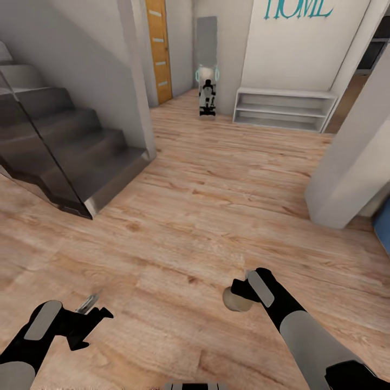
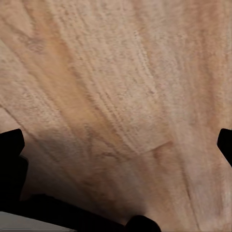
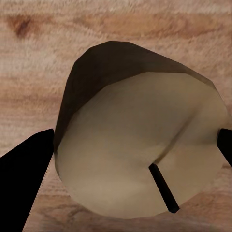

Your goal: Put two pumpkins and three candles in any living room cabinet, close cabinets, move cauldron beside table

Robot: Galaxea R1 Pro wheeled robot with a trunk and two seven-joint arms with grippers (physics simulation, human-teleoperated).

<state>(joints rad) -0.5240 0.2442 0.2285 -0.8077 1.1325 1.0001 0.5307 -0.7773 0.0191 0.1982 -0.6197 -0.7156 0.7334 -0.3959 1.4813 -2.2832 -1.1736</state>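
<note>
Even, bright, soft light across the wooden floor (image 1: 206,206), with no glare. The render is slightly blurry (wrist views most), and dark shadow pools beneath the stairs (image 1: 65,151).

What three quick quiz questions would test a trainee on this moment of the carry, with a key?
1. True or false: the right gripper is shut on a candle.
2. Multiple choice: the left gripper is A) holding a pumpkin, B) open with nothing between its fingers, C) pressed against the staircase.
3. Fill in: against the far wall, under the teal lettering, stands a low white ____.

Key:
1. True. In the right wrist view the beige candle sits between the two dark fingers.
2. B. The left wrist view has bare wooden floor between the spread fingers.
3. Shelf unit, open-fronted, to the right of the mirror.
</note>
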